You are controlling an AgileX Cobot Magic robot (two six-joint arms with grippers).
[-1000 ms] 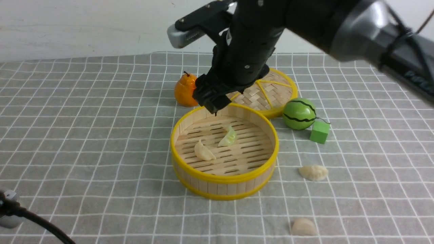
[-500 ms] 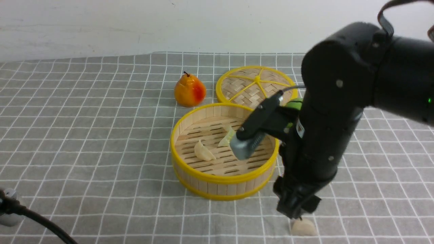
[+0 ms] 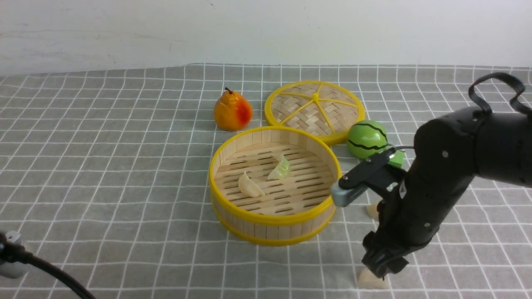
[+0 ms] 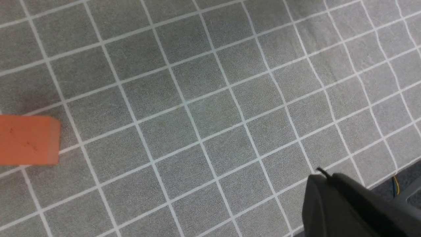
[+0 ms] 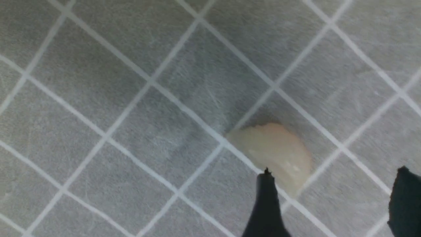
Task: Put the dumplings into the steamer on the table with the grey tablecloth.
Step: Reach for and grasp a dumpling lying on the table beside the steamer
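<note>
The bamboo steamer [image 3: 214,166] stands mid-table on the grey gridded tablecloth [image 3: 124,187]. It holds a cream dumpling [image 3: 250,186] and the pale green dumpling [image 3: 280,168]. A third cream dumpling [image 3: 371,281] lies on the cloth at the front right. My right gripper [image 3: 382,269] hangs open just above it. In the right wrist view this dumpling [image 5: 274,154] lies beside one fingertip [image 5: 266,197], off-centre of the open gripper [image 5: 334,184]. A fourth dumpling [image 3: 372,210] peeks out behind the right arm. My left gripper [image 4: 320,176] appears shut and empty over bare cloth.
A pear [image 3: 232,111] and the flat woven lid [image 3: 314,107] sit behind the steamer. A green melon toy [image 3: 367,139] and a half-hidden green cube [image 3: 398,157] are to its right. An orange block [image 4: 28,140] and the table edge [image 4: 391,172] show in the left wrist view.
My right arm swung from over the steamer's back rim to the front right and came down over the near dumpling. The left arm has not moved.
</note>
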